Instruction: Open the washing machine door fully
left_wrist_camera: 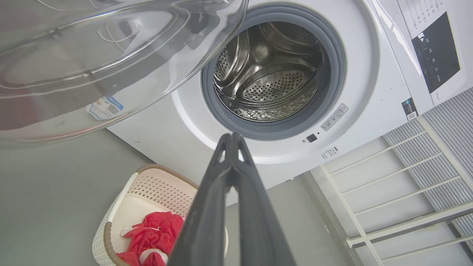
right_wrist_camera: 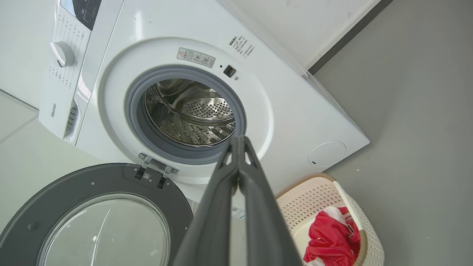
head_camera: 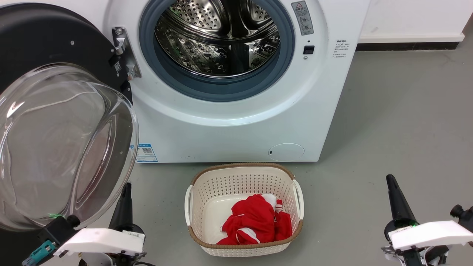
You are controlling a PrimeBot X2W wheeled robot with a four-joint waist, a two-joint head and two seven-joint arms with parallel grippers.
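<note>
The door (head_camera: 55,48) already stands swung out on its hinge (head_camera: 123,51) to the left of the drum opening (head_camera: 218,37), its glass bowl (head_camera: 63,144) bulging toward the camera. In the right wrist view it lies wide of the machine's front, so I judge little swing is left, if any. The left gripper (head_camera: 125,186) has its fingers pressed together, holding nothing, and sits just beside the bowl's lower edge (whether it touches, I cannot tell). The right gripper (head_camera: 390,179) is likewise closed and empty, well apart on the far side of the basket (head_camera: 244,168). To finish well, press the side of the closed left fingers against the black frame rather than the glass. Follow the arc around the hinge slowly, and stop once the hinge resists.
</note>
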